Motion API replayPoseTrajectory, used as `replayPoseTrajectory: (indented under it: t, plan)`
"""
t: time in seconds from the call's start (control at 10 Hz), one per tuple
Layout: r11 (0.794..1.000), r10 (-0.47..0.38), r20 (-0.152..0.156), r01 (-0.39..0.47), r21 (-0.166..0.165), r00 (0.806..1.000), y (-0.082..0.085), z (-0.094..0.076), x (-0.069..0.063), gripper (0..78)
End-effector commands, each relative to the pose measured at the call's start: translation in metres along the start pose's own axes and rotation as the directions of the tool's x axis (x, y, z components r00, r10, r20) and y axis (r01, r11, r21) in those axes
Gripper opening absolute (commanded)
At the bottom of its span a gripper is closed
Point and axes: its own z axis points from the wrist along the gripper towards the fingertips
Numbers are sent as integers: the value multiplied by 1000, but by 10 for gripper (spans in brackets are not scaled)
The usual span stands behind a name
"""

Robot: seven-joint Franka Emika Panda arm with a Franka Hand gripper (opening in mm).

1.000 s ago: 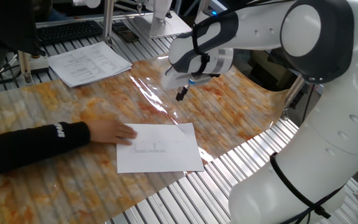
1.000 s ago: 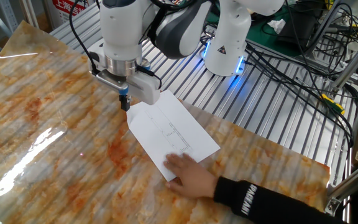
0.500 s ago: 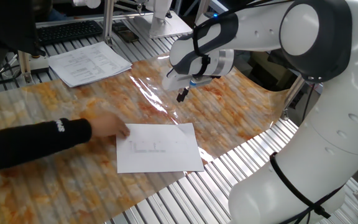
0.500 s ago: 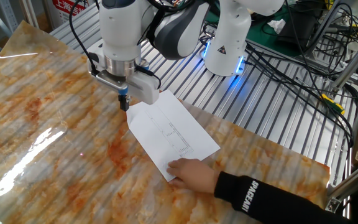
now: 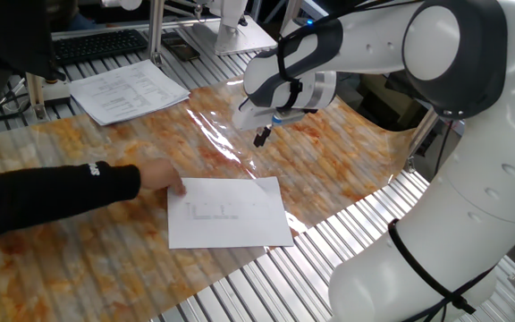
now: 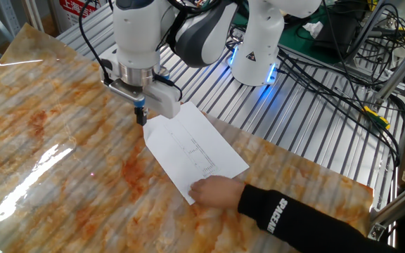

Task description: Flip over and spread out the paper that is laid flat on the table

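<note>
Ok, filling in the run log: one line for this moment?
gripper: above table, empty, jaws shut | paper: flat, printed face up, unflipped | person's hand: at paper edge

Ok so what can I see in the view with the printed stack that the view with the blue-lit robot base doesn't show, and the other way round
Only the view with the stack shows the stack of printed papers and a keyboard behind it on the metal slats.

Only the other fixed view shows the robot base glowing blue and a bundle of cables running across the slats.

Both show the paper lying flat on the marbled cover of the table, a person's hand at its edge, and the gripper hovering empty above the cover near the sheet's far corner.
</note>
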Motion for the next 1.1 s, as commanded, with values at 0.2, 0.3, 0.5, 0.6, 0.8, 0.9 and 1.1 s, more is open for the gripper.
replayPoseTrajectory:
  t: [0.2, 0.3, 0.5, 0.6, 0.8, 0.9, 1.1]
  plan:
    - [997, 71, -3, -71, 6, 997, 36, -20, -28, 0]
    - [996, 91, -18, -91, 14, 996, 52, -31, -31, 0]
    - [996, 90, -17, -90, 14, 996, 52, -29, -29, 0]
    - [996, 85, -13, -85, 13, 996, 51, -23, -29, 0]
    - [995, 95, -7, -95, 12, 995, 48, -14, -27, 0]
    - [994, 112, -7, -112, 11, 994, 48, -14, -28, 0]
    - [987, 162, -18, -161, 14, 987, 49, -14, -30, 0]
